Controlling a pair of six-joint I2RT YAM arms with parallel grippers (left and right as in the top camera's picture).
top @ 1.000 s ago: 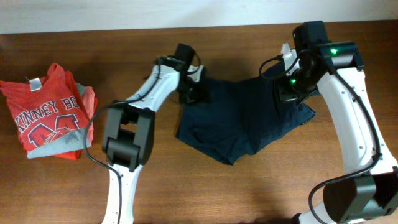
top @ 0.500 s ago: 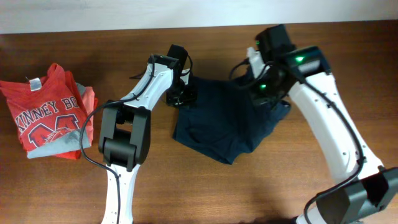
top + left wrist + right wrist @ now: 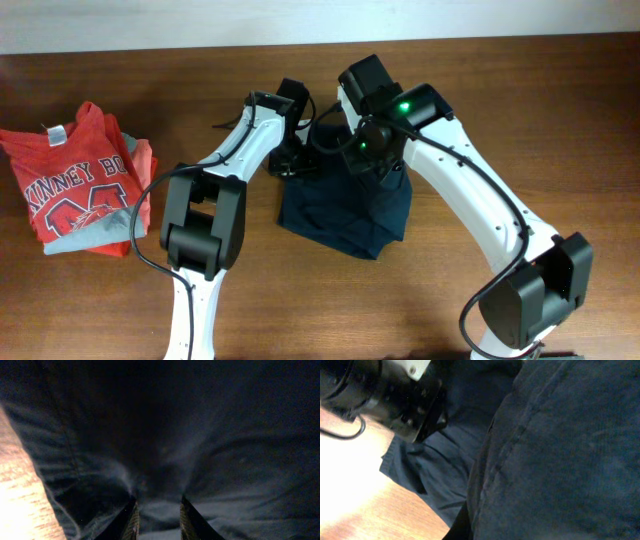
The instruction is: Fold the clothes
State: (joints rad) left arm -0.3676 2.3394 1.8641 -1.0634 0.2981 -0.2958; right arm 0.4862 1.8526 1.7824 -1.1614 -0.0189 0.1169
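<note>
While both arms meet over the middle of the brown wooden desk (image 3: 560, 120), we see the dark navy blue fabric shorts (image 3: 340, 215) lying bunched there. Their long axis runs roughly from the far side to the near side, with one lower corner pointing at the near edge. The left pincer (image 3: 290, 158) sits at the shorts' far left edge. Its wrist view shows the two fingers (image 3: 131, 521) narrowly apart, open over the cloth, with creases fanning out from them. The right pincer (image 3: 366, 162) is over the far right part, jaws together. Its own view hides the fingers behind a raised fold of the shorts close to the lens, so we take it as gripping that fold. Only overhead shows the red t-shirt with white lettering (image 3: 70, 185), well apart at the desk's left end.
</note>
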